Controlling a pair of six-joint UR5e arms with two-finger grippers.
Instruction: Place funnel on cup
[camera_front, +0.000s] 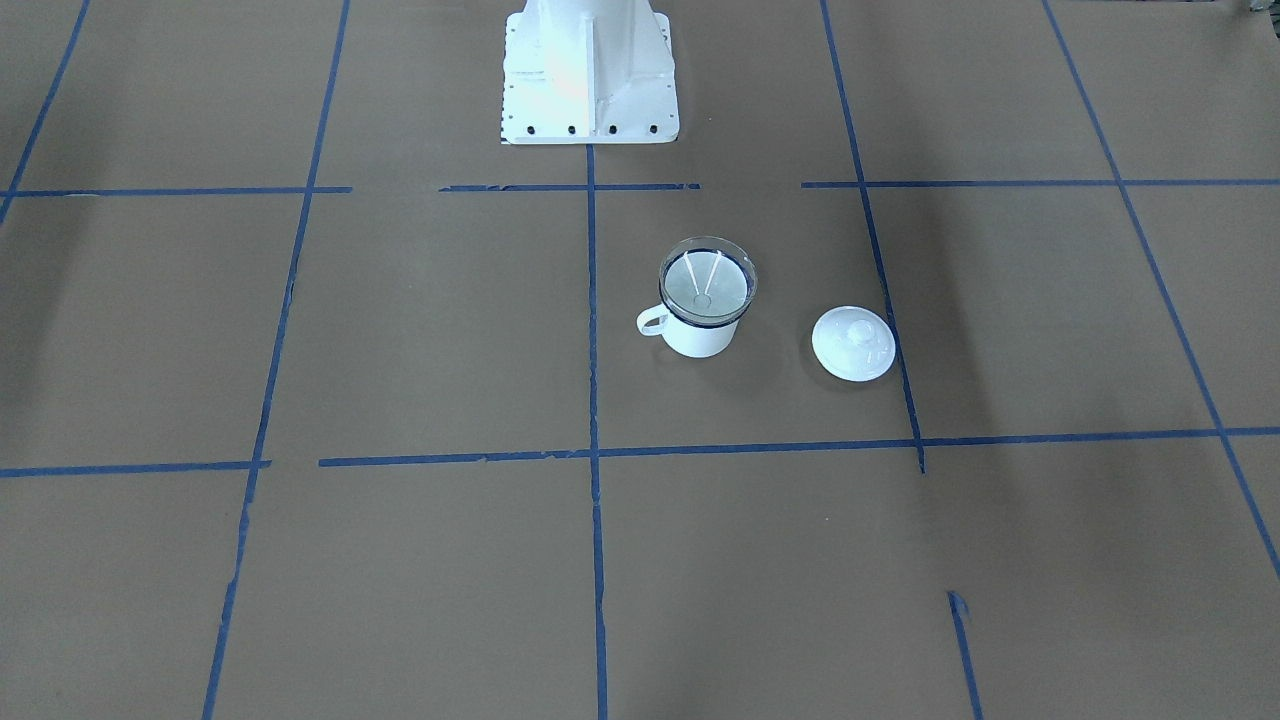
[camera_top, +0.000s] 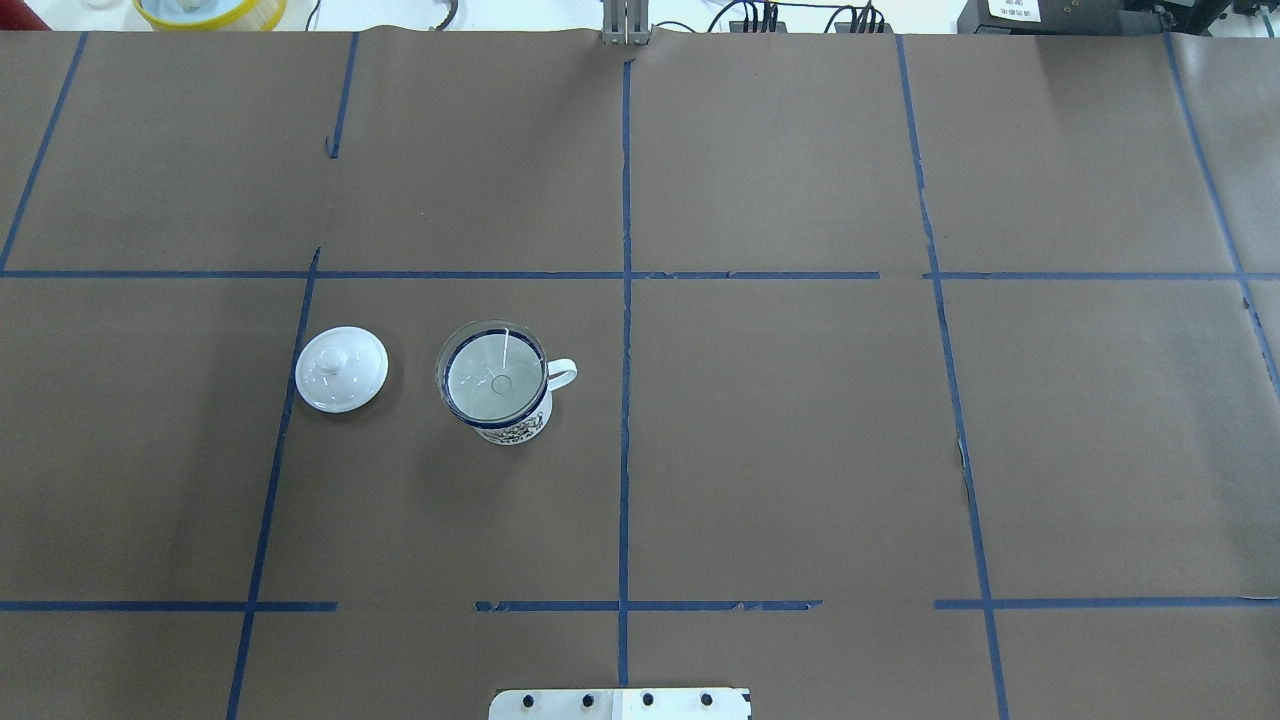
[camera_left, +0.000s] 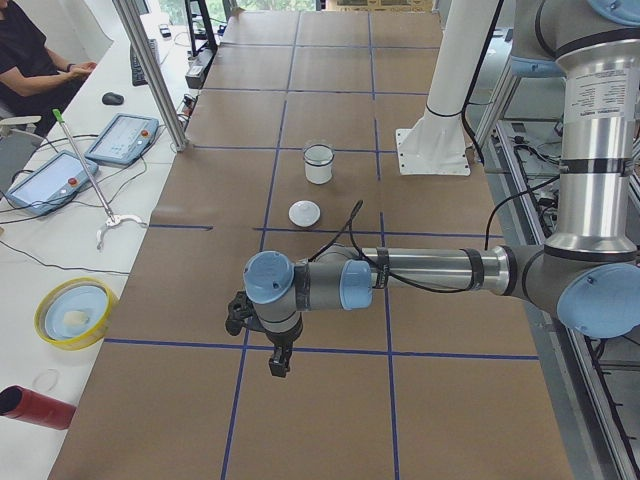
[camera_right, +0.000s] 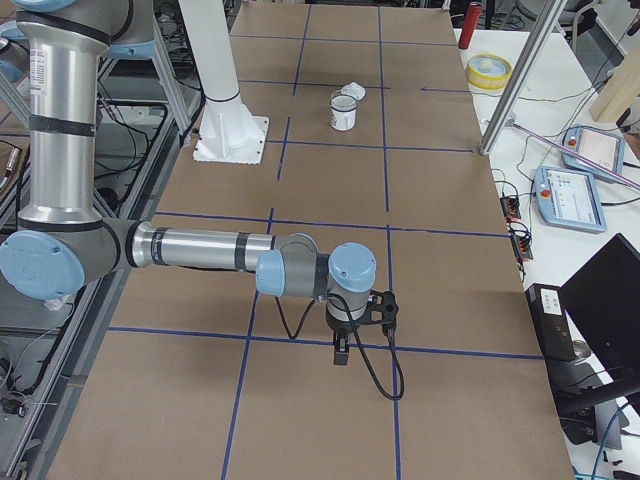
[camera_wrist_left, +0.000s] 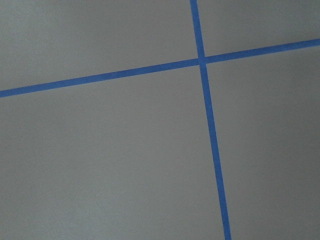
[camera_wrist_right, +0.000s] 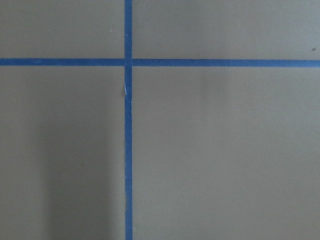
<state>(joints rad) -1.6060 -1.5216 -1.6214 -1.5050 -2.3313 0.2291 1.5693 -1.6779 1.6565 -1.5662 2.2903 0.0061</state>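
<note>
The clear funnel (camera_front: 706, 280) sits upright in the mouth of the white mug with the dark blue rim (camera_front: 700, 338), its stem down inside. In the overhead view the funnel (camera_top: 492, 372) covers the cup (camera_top: 512, 428), whose handle points right. The cup also shows in the exterior left view (camera_left: 318, 163) and the exterior right view (camera_right: 344, 112). My left gripper (camera_left: 278, 366) hangs over bare table far from the cup. My right gripper (camera_right: 341, 357) hangs at the table's other end. Both are open.
A round white knobbed lid (camera_front: 853, 343) lies beside the cup, also seen from overhead (camera_top: 341, 368). The robot's white base (camera_front: 590, 70) stands behind the cup. A yellow bowl (camera_left: 75, 312), a red cylinder (camera_left: 35, 407) and an aluminium post (camera_left: 150, 70) are off the table's side.
</note>
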